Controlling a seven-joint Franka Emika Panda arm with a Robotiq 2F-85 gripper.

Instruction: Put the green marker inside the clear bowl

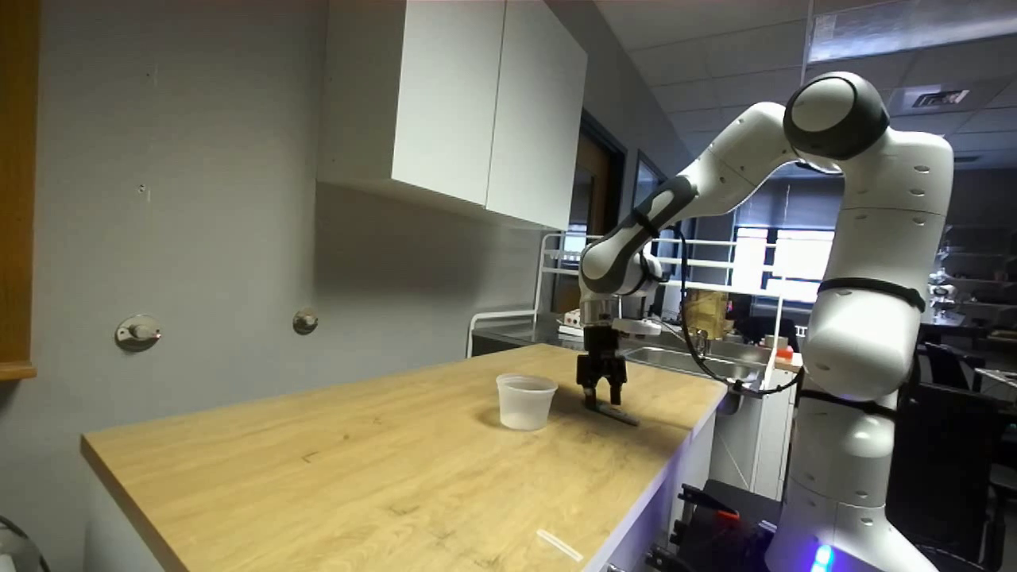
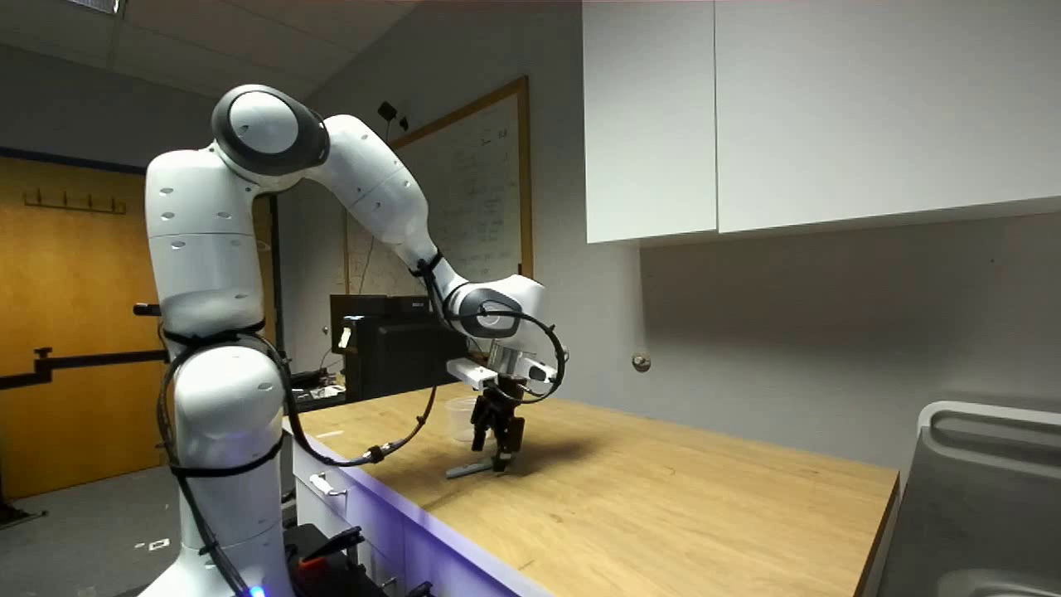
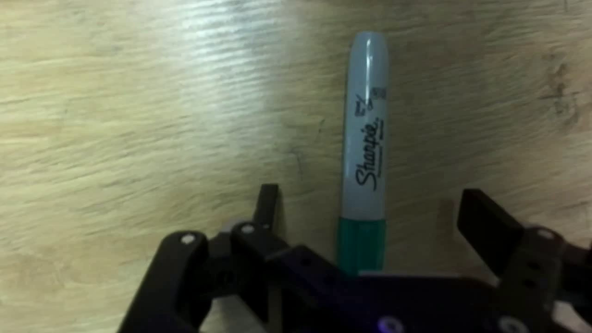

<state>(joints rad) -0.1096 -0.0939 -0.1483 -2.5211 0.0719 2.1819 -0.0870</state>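
The green marker lies flat on the wooden worktop, outside the clear bowl and near it. Its barrel is grey, lettered "Sharpie" in black, and its green cap runs partly out of sight behind the gripper in the wrist view. The jaws stand wide: the 2 fingers straddle the marker, with wood showing between it and each fingertip (whether the tips touch the worktop, I cannot tell). The bowl, whitish and see-through, stands upright with its mouth up, apart from the gripper. In an exterior view, where a framed whiteboard hangs on the wall, the gripper partly covers the bowl. The white arm arches over from beside the worktop, and the gripper points down at its end. A short white strip lies near the worktop's edge, and a white wall cabinet with 2 doors hangs above the worktop in both exterior views.
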